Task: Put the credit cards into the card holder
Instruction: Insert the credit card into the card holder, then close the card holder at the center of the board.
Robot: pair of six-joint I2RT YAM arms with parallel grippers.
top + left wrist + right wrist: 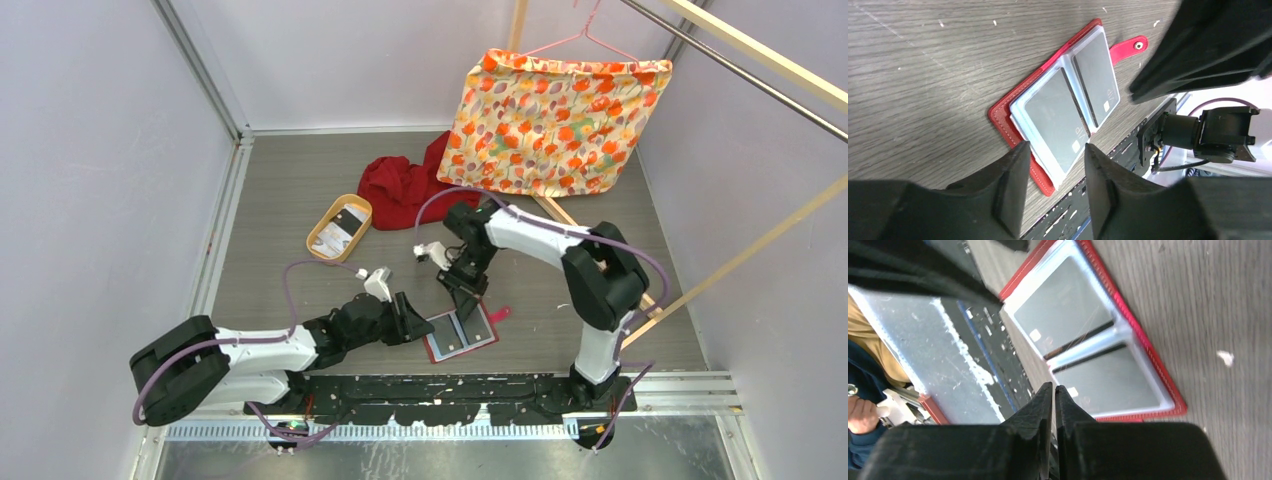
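While the left claw (418, 325) holds its fingers apart, clamped on nothing, and the right claw (470, 290) has its fingers pressed together with nothing between them, the grey table (290, 190) lies beneath both. A flowered cloth (555, 120) hangs from a hanger far beyond the right claw. A red cloth (400, 185) is heaped well beyond both claws. A tan oval tray (322, 240) sits beyond the left claw, with loose cards (347, 220) in it. The card holder (462, 335) lies open flat just ahead of the left claw's fingertips (1020, 150) and right under the right claw's tips. Two dark credit cards (1055, 120) sit side by side in its clear pockets. Its snap tab (1130, 47) points away from the left claw.
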